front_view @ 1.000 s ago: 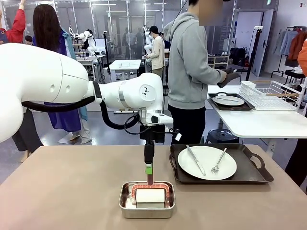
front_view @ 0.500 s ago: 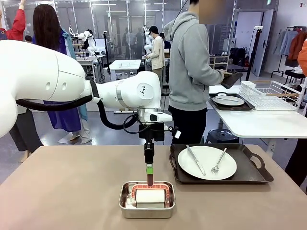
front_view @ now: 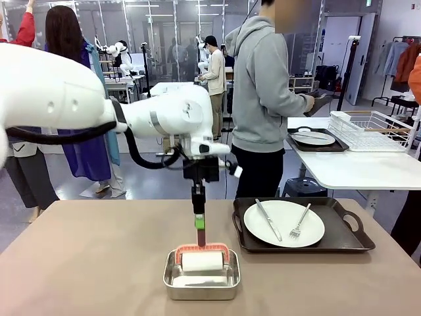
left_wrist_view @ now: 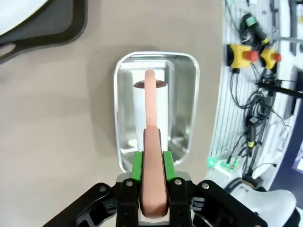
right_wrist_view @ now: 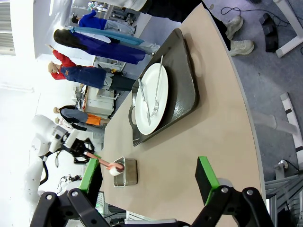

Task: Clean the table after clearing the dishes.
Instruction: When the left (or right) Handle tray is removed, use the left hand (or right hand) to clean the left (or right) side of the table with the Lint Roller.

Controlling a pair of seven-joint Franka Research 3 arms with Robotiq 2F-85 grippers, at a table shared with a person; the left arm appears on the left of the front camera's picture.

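The matte taupe table carries a dark rectangular handled tray at its right, holding a round white plate with a metal knife and fork. A small rectangular steel pan sits near the front. The left gripper is clamped on the smooth pink handle of a white roller at the pan, and the right gripper has its fingers spread apart.

left arm: white, rounded | cable: black | left hand: black, green pads

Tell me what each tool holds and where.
Left tool grips the roller by the end of its pink handle; right tool holds nothing.
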